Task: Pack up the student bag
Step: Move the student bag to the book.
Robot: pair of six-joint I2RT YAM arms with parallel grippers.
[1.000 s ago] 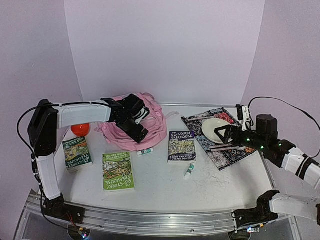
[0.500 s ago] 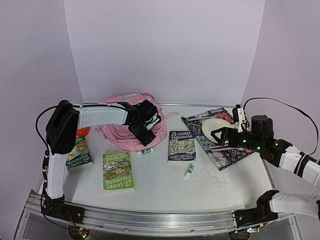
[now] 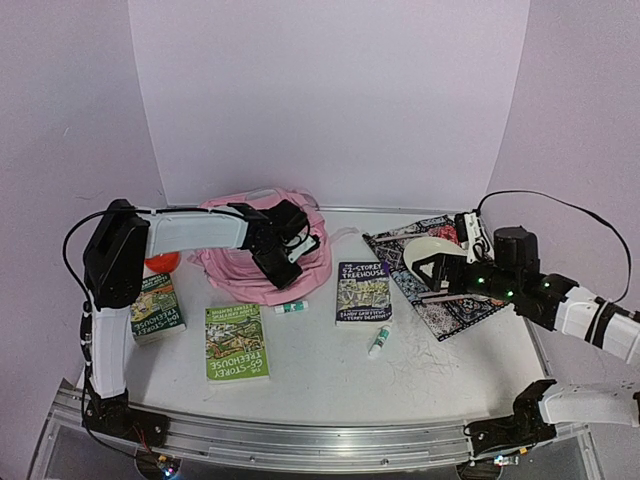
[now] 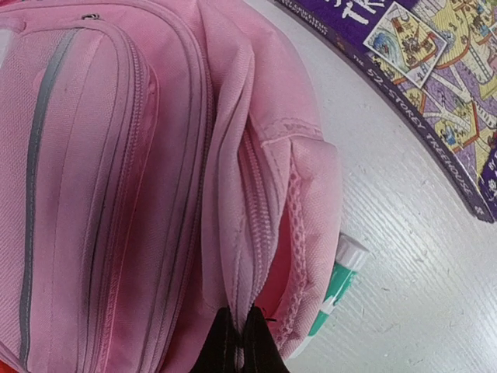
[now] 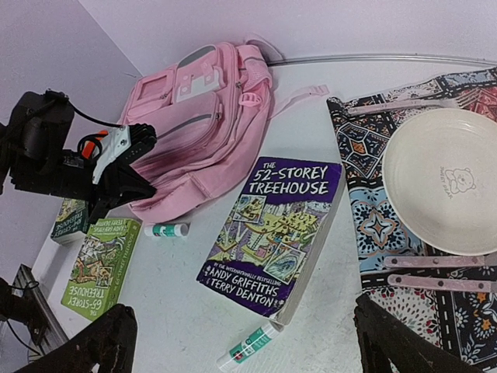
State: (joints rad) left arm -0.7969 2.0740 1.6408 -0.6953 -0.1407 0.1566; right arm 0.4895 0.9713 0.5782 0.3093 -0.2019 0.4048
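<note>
Jaws of the left gripper (image 4: 241,346) are clenched on a zip seam of the soft pink fabric student bag (image 4: 116,155), lying just ahead of them; a second ago they stood wide open. Right gripper (image 3: 432,278) gapes, empty

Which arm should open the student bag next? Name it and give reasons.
Left. The left gripper is shut on the student bag, on fabric beside a zipper; the right gripper hangs open above the placemat, apart from the bag, with the purple book between them.
</note>
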